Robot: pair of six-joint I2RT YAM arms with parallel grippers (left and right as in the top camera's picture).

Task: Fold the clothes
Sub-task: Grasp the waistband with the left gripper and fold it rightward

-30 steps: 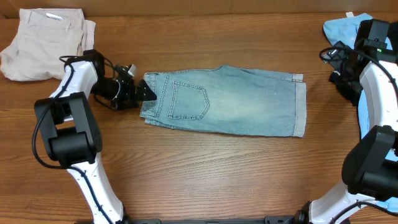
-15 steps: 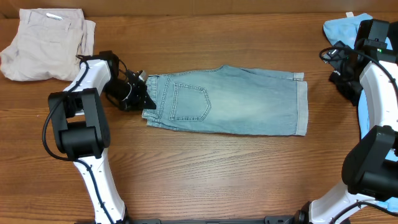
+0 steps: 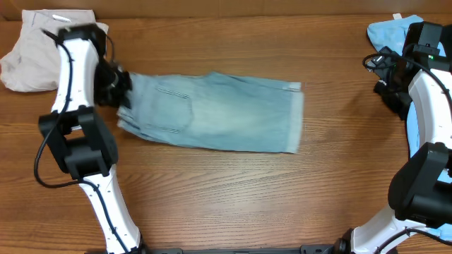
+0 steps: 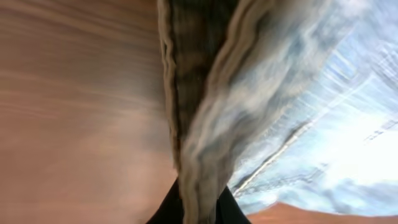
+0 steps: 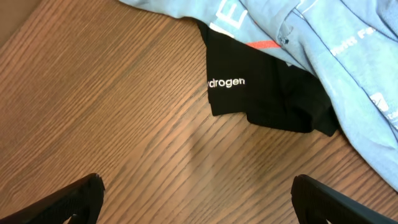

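Pale-blue denim shorts (image 3: 219, 113) lie folded lengthwise across the middle of the table, blurred, with the cuffed hem (image 3: 296, 118) to the right. My left gripper (image 3: 121, 90) is shut on the waistband end. The left wrist view shows the pinched denim edge (image 4: 205, 112) running up from between the black fingers (image 4: 166, 208). My right gripper (image 5: 198, 199) hangs open over bare wood at the right edge of the table, beside a black garment (image 5: 261, 87) and a sky-blue printed T-shirt (image 5: 336, 43).
Beige shorts (image 3: 49, 49) lie folded at the back left corner, just behind the left arm. The sky-blue T-shirt (image 3: 388, 32) is heaped at the back right under the right arm (image 3: 424, 77).
My left gripper shut on the waistband of the denim shorts and dragged them left and slightly up the table. The right arm has not moved.
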